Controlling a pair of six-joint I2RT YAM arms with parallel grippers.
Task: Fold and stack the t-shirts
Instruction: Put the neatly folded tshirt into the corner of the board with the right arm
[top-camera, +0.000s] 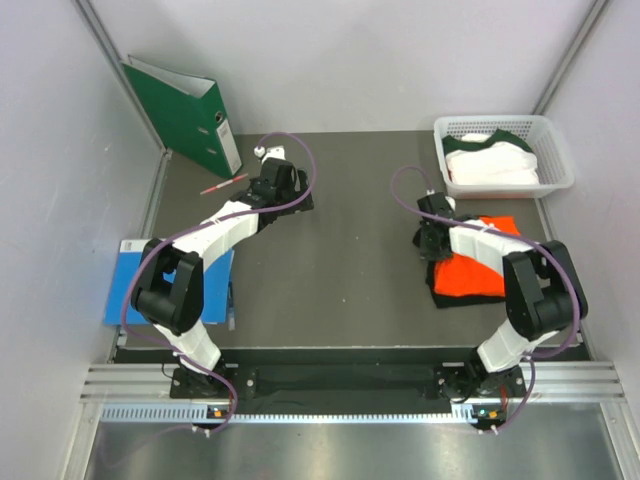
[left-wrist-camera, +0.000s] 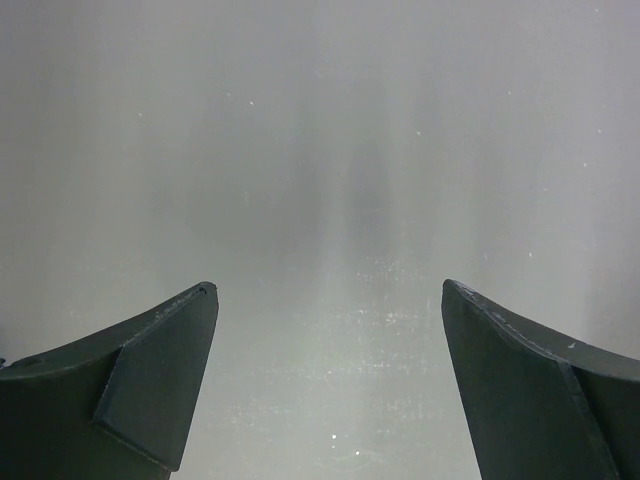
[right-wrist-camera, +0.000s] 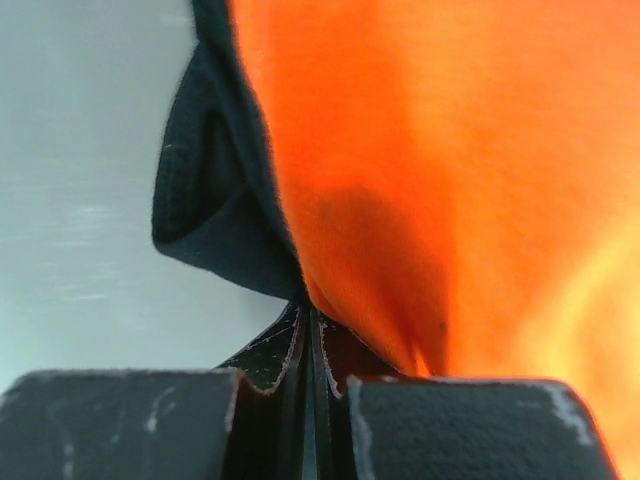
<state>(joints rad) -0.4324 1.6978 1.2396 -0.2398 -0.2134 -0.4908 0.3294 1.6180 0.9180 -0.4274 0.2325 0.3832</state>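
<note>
Cloth crowds the right wrist view so closely that little else reads. The orange t-shirt (right-wrist-camera: 450, 150) lies blurred over the black t-shirt (right-wrist-camera: 210, 200), whose edge curls out to the left. The right pincer (right-wrist-camera: 310, 325) has its jaws pressed together right at that edge; whether any fold is caught between the tips I cannot tell. From above, the right arm covers part of the pair, which lies near the worktop's right side. A white t-shirt and a dark green one sit bunched in a white basket (top-camera: 555, 150) at the far right corner.

The left pincer (left-wrist-camera: 330, 290) stands wide apart over bare, dull grey worktop (top-camera: 350, 260). Pale walls close in the space. A green ring binder (top-camera: 185, 110) leans at the far left, a red pen (top-camera: 222, 185) lies near it, and a blue folder (top-camera: 120, 285) sits half hidden behind the left arm.
</note>
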